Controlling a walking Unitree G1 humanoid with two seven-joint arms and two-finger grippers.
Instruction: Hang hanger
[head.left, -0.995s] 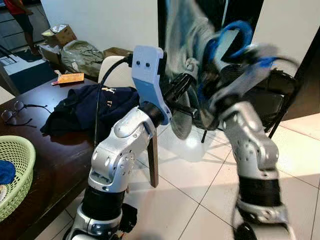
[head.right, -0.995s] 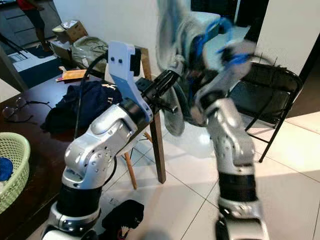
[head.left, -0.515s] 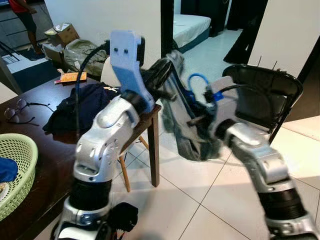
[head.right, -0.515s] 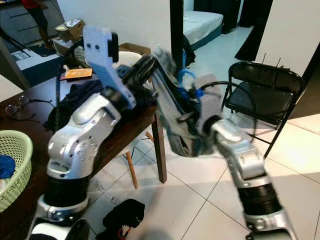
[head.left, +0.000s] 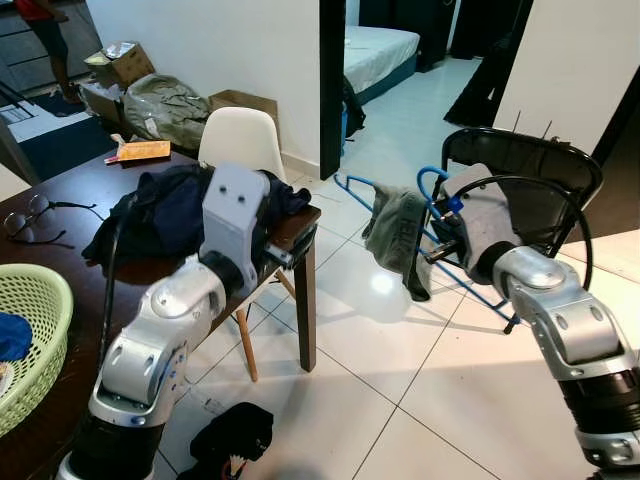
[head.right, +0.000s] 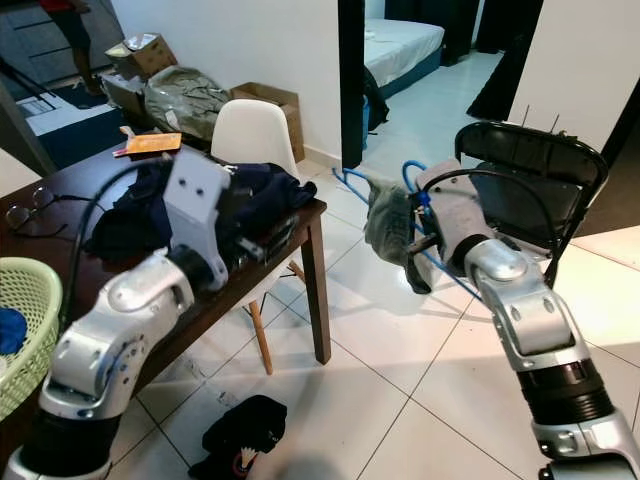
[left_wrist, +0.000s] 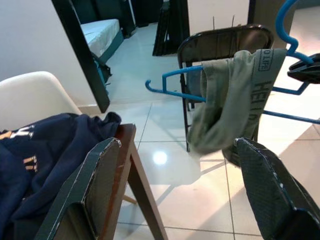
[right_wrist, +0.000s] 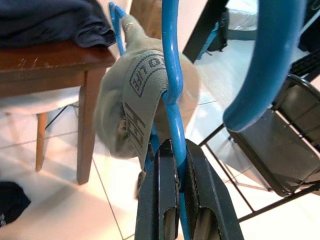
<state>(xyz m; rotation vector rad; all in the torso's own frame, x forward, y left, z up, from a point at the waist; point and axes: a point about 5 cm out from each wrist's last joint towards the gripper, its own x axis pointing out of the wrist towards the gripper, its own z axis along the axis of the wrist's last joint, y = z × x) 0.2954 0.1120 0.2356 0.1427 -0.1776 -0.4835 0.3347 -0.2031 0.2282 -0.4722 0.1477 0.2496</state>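
Observation:
A blue plastic hanger (head.left: 372, 192) with a grey-green garment (head.left: 397, 236) draped over it is held out over the tiled floor, just in front of a black folding chair (head.left: 535, 172). My right gripper (right_wrist: 176, 150) is shut on the hanger's blue bar below the hook (right_wrist: 272, 60). In the left eye view this gripper (head.left: 441, 250) sits at the hanger's middle. My left gripper (left_wrist: 180, 150) is open and holds nothing. It hovers over the corner of the brown table (head.left: 300, 222), apart from the hanger.
A navy garment (head.left: 165, 205) lies on the table, with glasses (head.left: 25, 220) and a green basket (head.left: 35, 320) nearer me. A white chair (head.left: 236, 142) stands behind the table. A black item (head.left: 235, 440) lies on the floor. A doorway (head.left: 385, 50) opens beyond.
The right arm brought the hanger and garment down from high near the camera to beside the black chair. The left gripper let go of the garment and dropped to the table corner.

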